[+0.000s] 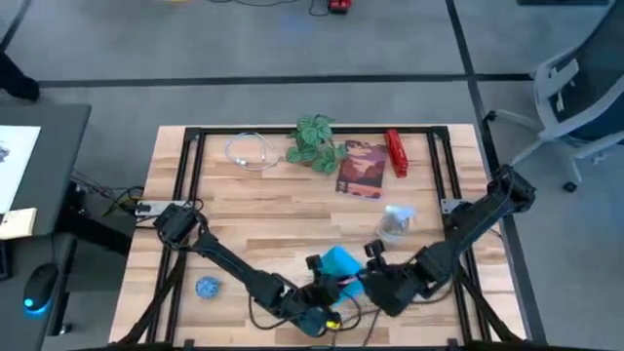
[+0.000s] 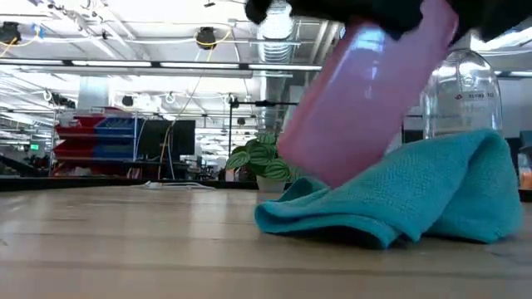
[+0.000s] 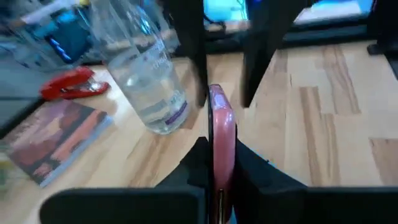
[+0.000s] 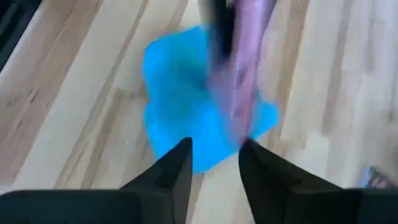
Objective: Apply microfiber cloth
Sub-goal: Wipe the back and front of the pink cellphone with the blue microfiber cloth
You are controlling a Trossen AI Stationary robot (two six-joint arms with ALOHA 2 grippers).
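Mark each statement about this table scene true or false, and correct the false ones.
1. The left hand grips a pink phone. True.
2. The microfiber cloth lies spread flat. False: in the low view it is bunched up in folds.
3. The right hand holds the cloth. False: its fingers are open and empty, just short of the cloth.
4. A clear bottle lies on the table near the cloth. True.
5. The potted plant stands at the table's near edge by the arms. False: it stands at the far side, beside the book.
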